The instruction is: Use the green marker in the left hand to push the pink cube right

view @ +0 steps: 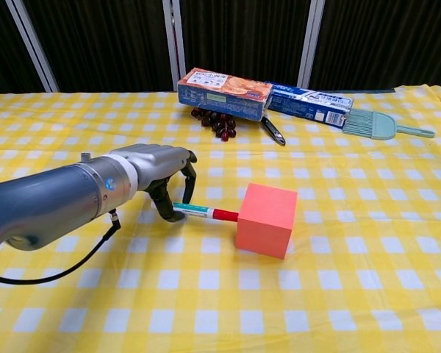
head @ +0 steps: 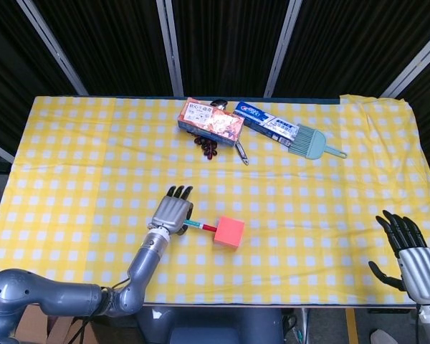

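Note:
The pink cube (head: 229, 232) (view: 266, 219) sits on the yellow checked cloth near the table's front middle. My left hand (head: 172, 213) (view: 164, 176) lies just left of it, fingers curled around a green marker (head: 200, 226) (view: 203, 212). The marker lies level, and its red tip touches the cube's left face. At the front right edge, far from the cube, my right hand (head: 408, 251) shows only in the head view, fingers spread and holding nothing.
At the back stand a snack box (head: 211, 123) (view: 224, 93), a toothpaste box (head: 266, 122) (view: 310, 103), a teal brush (head: 314, 142) (view: 384, 123), dark grapes (head: 208, 147) (view: 216, 123) and a metal utensil (head: 241, 152) (view: 273, 131). Bare cloth (head: 322, 208) stretches right of the cube.

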`<action>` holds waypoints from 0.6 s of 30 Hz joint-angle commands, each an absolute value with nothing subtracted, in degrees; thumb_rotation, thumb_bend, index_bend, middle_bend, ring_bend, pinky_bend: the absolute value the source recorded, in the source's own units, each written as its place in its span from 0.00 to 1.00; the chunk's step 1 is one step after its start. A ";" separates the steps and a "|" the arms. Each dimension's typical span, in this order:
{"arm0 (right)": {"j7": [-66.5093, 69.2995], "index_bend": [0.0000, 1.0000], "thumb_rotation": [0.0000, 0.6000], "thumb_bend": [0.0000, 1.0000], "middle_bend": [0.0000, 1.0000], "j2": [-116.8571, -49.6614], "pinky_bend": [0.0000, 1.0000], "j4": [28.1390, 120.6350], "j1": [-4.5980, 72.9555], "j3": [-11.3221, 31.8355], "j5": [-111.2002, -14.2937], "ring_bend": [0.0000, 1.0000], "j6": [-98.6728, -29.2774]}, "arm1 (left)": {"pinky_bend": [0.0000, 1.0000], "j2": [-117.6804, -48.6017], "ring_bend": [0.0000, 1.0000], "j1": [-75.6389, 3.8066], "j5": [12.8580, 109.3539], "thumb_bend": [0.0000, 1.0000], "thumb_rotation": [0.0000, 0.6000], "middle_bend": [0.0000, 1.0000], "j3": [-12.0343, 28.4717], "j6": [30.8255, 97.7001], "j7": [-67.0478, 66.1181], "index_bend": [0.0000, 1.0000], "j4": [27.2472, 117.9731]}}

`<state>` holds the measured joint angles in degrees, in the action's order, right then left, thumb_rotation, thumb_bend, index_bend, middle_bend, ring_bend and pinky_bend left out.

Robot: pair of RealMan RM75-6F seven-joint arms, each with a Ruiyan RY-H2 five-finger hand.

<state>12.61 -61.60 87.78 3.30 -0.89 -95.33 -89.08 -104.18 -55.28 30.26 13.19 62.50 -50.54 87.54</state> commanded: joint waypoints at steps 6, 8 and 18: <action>12.72 0.00 1.00 0.34 0.00 -61.54 0.05 87.83 3.24 -0.94 -95.37 0.00 -89.16 | 0.00 -106.45 0.00 -57.38 29.36 0.44 1.00 0.03 14.31 62.29 -51.43 0.58 86.20; 12.79 0.00 1.00 0.34 0.00 -61.52 0.05 87.85 3.22 -0.94 -95.33 0.00 -89.17 | 0.00 -107.17 0.00 -58.04 29.04 0.44 1.00 0.03 14.59 62.09 -51.70 0.58 85.65; 13.58 0.00 1.00 0.34 0.00 -61.33 0.05 87.84 3.15 -0.91 -95.20 0.00 -89.27 | 0.00 -110.73 0.00 -61.50 27.50 0.44 1.00 0.03 16.60 61.01 -52.90 0.59 82.52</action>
